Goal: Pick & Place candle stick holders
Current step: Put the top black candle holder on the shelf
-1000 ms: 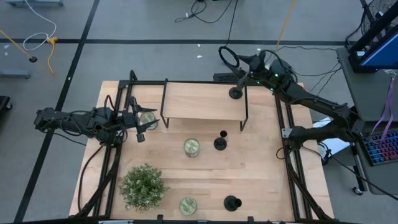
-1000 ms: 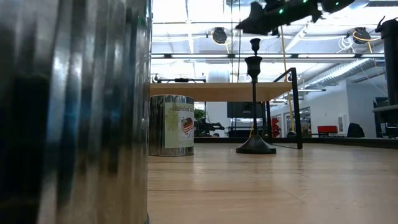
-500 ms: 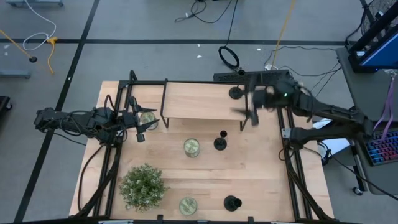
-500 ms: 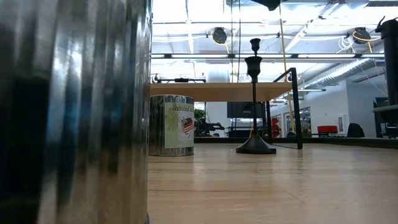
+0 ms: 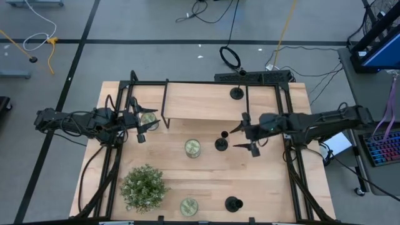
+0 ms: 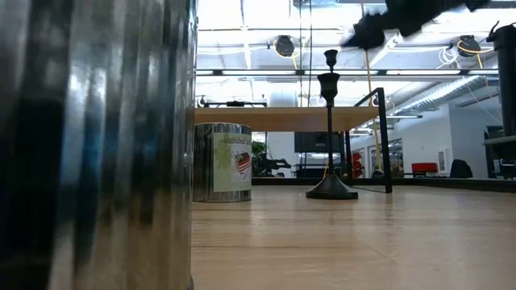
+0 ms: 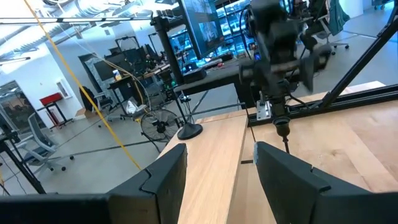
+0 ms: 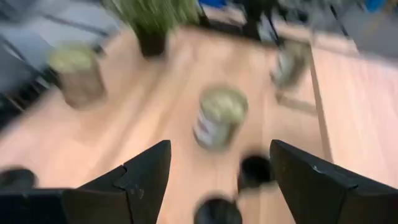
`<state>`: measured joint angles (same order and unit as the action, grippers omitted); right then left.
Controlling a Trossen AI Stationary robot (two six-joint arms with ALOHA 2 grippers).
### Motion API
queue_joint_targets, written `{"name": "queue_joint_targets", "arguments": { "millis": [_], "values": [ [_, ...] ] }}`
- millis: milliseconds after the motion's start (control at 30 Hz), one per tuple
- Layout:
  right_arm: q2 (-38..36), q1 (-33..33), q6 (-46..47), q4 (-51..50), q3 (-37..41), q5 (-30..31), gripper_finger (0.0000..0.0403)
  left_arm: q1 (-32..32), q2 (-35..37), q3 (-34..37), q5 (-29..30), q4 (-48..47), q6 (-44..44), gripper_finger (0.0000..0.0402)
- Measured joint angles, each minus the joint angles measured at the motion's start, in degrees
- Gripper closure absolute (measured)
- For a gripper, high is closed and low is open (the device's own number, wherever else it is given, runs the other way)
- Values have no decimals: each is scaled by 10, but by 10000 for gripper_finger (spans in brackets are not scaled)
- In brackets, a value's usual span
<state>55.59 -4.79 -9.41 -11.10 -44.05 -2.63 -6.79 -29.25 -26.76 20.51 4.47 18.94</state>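
Right gripper (image 5: pixel 245 133) faces the middle candle stick holder.

The small matte-black candle stick holder (image 5: pixel 220 144) stands upright on the light wooden table (image 5: pixel 262 181), just beside the released, empty right gripper, toward the table's middle; its long axis is vertical, cup on top. The left gripper (image 5: pixel 140 125) waits open, well apart, by a small tin can (image 5: pixel 149 119).
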Motion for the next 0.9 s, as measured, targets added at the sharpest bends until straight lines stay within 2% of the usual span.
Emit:
{"name": "queue_joint_targets", "arguments": {
  "millis": [133,367,500,633,800,900],
  "values": [
    [0,-16,46,47,65,42,137,0,0,0,0,0,0,204],
    [24,-21,67,337,202,43,137,0,0,0,0,0,0,204],
    [49,-21,94,449,256,52,138,0,0,0,0,0,1,204],
    [77,-21,118,492,280,101,138,0,0,0,0,0,4,204],
    [142,-19,135,539,280,105,138,0,0,0,-1,0,4,204],
    [186,-19,134,594,280,105,138,0,-9,0,-51,-23,-14,204]
  ]
}}
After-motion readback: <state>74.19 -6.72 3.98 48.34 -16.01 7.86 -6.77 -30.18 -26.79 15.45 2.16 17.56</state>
